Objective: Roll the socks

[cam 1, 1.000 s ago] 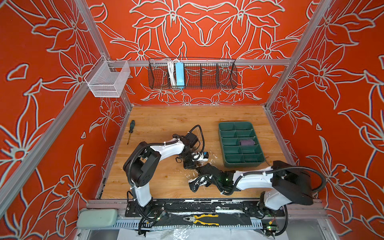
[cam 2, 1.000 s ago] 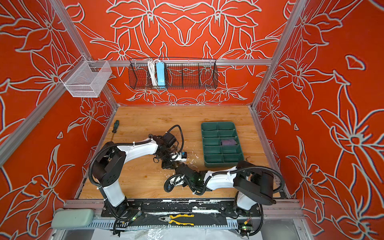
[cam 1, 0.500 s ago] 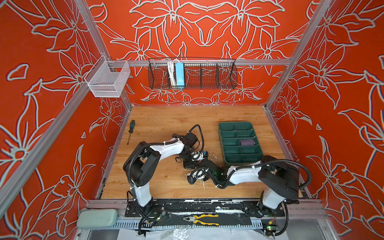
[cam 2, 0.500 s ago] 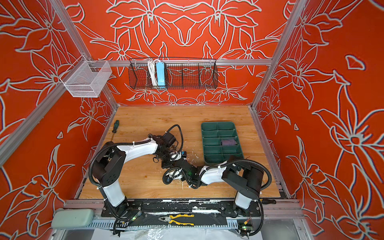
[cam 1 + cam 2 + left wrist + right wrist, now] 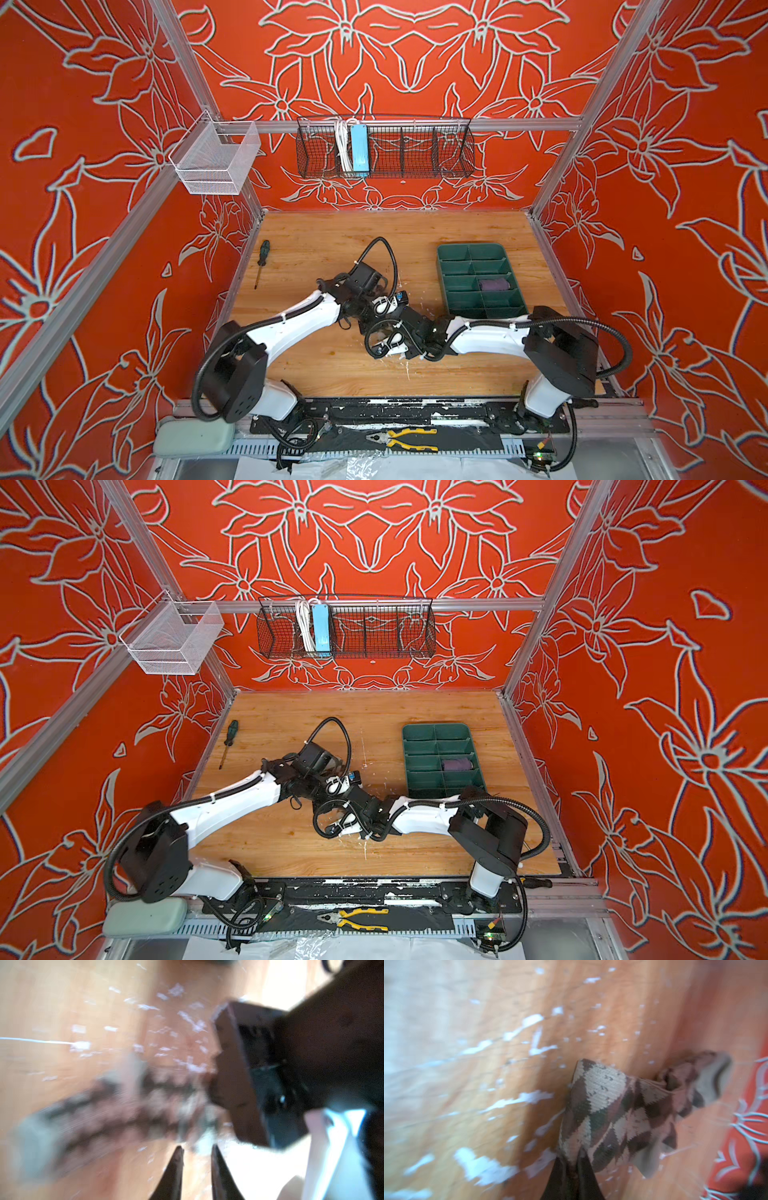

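**Argyle sock clamped at one end; purple sock in the tray**

The right gripper has its fingers pressed together on one edge of the argyle sock. From that clamped edge the sock runs lengthwise away from the fingers over the tabletop. Its plain grey end is the far tip. The fabric is fairly flat next to the grip and bunched and creased farther out.

The left gripper has its fingers a little apart, with nothing between them. The left wrist view is blurred. It shows the same sock as a long patterned strip lying crosswise ahead of these fingers, with one end reaching the dark body of the right gripper.

In both top views the two wrists meet over the front middle of the tabletop, left of the green tray, and they hide the argyle sock.

The purple sock lies as a short roll in a right-hand compartment about halfway along the tray. Its long axis runs across the tray's width.

A screwdriver lies near the left edge of the tabletop, well apart from both grippers.
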Motion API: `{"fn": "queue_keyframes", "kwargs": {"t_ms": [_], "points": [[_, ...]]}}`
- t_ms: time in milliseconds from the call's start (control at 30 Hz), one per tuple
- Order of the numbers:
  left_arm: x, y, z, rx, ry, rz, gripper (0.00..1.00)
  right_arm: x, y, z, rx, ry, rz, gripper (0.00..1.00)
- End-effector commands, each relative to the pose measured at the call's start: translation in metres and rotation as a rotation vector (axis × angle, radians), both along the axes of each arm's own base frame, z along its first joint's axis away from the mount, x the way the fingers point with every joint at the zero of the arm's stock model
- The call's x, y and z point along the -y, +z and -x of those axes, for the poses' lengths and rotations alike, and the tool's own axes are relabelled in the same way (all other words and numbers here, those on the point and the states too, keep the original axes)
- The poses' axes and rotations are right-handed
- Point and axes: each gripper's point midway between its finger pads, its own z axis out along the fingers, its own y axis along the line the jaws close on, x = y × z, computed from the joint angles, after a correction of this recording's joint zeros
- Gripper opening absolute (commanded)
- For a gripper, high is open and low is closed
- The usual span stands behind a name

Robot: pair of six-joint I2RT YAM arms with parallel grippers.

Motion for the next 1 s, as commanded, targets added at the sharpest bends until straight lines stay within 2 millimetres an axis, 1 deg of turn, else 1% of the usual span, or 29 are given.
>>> {"fn": "queue_keyframes", "kwargs": {"t_ms": [0,33,67,100,133,200,267,300,400,467,533,633,733,833,967], "points": [[-0.016,0.048,-0.022,0.257,0.131,0.052,0.28,0.044,-0.021,0.047,-0.295,-0.039,0.171,0.0],[-0.024,0.065,-0.026,0.336,0.172,0.069,0.3,0.045,-0.02,0.05,-0.327,-0.045,0.177,0.0],[-0.033,0.085,-0.028,0.429,0.215,0.095,0.31,0.046,-0.019,0.054,-0.368,-0.047,0.184,0.0],[-0.044,0.108,-0.026,0.523,0.25,0.128,0.32,0.047,-0.018,0.057,-0.407,-0.053,0.19,0.0],[-0.052,0.126,-0.022,0.588,0.272,0.152,0.34,0.047,-0.017,0.058,-0.435,-0.06,0.196,0.0],[-0.068,0.155,-0.007,0.705,0.281,0.197,0.39,0.048,-0.016,0.06,-0.497,-0.081,0.217,0.0],[-0.078,0.175,0.011,0.776,0.258,0.232,0.43,0.048,-0.016,0.06,-0.557,-0.102,0.222,0.0],[-0.081,0.181,0.022,0.794,0.232,0.242,0.46,0.047,-0.014,0.06,-0.589,-0.113,0.218,0.0],[-0.08,0.186,0.058,0.797,0.097,0.272,0.5,0.043,-0.013,0.059,-0.712,-0.142,0.211,0.0],[-0.076,0.182,0.074,0.795,-0.001,0.266,0.52,0.042,-0.014,0.057,-0.803,-0.169,0.2,0.0],[-0.074,0.17,0.083,0.771,-0.077,0.233,0.52,0.046,-0.017,0.048,-0.856,-0.215,0.224,0.0],[-0.072,0.146,0.085,0.714,-0.145,0.157,0.52,0.051,-0.024,0.032,-0.927,-0.289,0.252,0.0],[-0.062,0.12,0.085,0.657,-0.229,0.107,0.51,0.056,-0.028,0.021,-0.963,-0.331,0.284,0.0],[-0.045,0.092,0.084,0.634,-0.324,0.055,0.52,0.058,-0.031,0.008,-0.976,-0.35,0.292,0.0],[-0.014,0.041,0.084,0.676,-0.499,-0.135,0.53,0.061,-0.036,-0.009,-0.982,-0.368,0.307,0.0]]}}
